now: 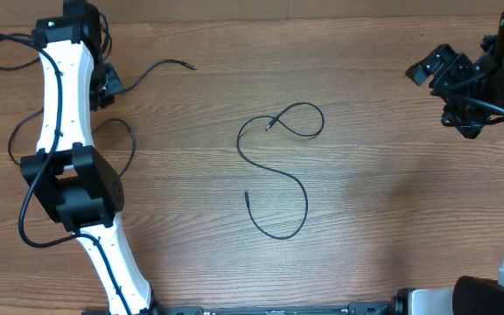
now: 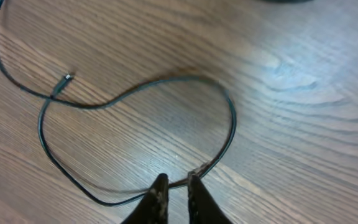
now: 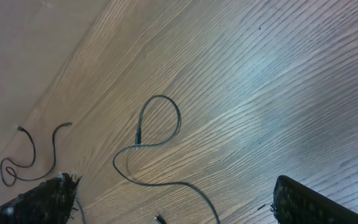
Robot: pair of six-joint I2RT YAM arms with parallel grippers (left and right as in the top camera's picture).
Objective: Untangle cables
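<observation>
Untangling, step in hand: the centre cord already lies well apart from the two at the left, so by my reading the work is down to laying each one out; the left arm is at the near-left cord.
Left cord: a thin black flexible cord with a small plug end (image 2: 229, 118), flat on the brown wood-grain bench (image 1: 392, 192) beside the white-and-black left arm (image 1: 59, 105). It makes one open loop and crosses itself once near the plug.
Left jaws: tips drawn almost together with a slim gap, the cord lying on the bench well below that gap. It is not pinched, merely lying there.
Centre cord: a second thin black cord in an S-curve (image 1: 278, 171), mid-bench, its upper end curled back close to its own strand; a true crossing cannot be made out.
Right jaws: spread wide, nothing between them, parked high at the far right, well away from all three cords.
Next move calls for: probably a low, short drag to open the left loop and clear the crossing.
In the way: the arm's own thicker black wires (image 1: 7, 48) trail near the left cord and could be mistaken for it or snagged.
</observation>
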